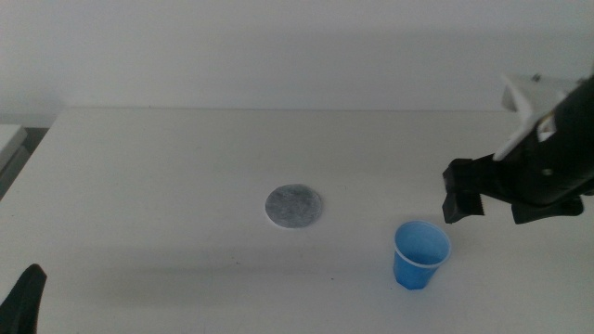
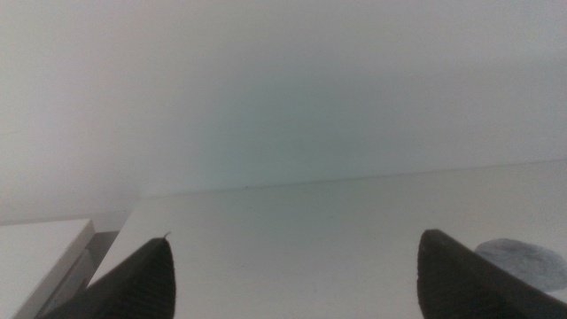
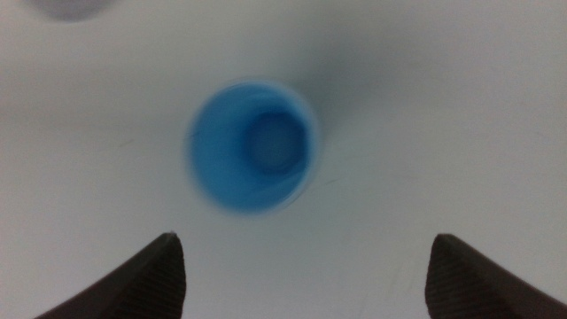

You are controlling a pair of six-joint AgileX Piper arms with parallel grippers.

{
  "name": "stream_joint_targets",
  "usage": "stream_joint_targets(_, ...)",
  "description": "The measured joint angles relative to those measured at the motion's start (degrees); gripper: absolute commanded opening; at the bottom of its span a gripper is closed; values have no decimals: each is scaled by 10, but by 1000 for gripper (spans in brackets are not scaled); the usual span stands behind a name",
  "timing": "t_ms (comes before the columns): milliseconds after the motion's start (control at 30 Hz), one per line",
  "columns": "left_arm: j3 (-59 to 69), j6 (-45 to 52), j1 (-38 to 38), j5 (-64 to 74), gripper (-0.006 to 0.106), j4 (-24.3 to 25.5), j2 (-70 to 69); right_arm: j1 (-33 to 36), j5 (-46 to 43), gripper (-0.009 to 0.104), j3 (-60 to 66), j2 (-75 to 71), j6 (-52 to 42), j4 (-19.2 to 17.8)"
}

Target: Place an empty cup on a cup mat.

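Middle view: a white table (image 1: 167,167) fills the frame below a plain pale wall (image 1: 278,46). At lower right the blue cup (image 1: 420,254) stands upright and empty, well apart from the grey cup mat (image 1: 295,206) near centre. At right, the right gripper (image 1: 461,199) hovers just above the cup, jaws apart. At the lower left corner waits the left gripper (image 1: 26,295), its jaws likewise spread wide.

Cup (image 3: 252,146) blurred in right wrist view. Mat (image 3: 69,7) cut off at upper left there; mat (image 2: 524,261) half hidden behind a jaw, lower right, left wrist view.
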Motion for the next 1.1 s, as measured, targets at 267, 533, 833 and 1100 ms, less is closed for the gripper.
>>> stream_joint_targets(267, 0, 0, 0, 0, 94, 0, 0, -6, -73, 82, 0, 111, 34, -28)
stream_joint_targets(533, 0, 0, 0, 0, 94, 0, 0, -7, -100, 55, 0, 183, 38, -13)
stream_joint_targets(833, 0, 0, 0, 0, 94, 0, 0, -7, -98, -2, -1, 199, 30, 3)
stream_joint_targets(1100, 0, 0, 0, 0, 94, 0, 0, 57, -42, -3, -137, 208, 33, -10)
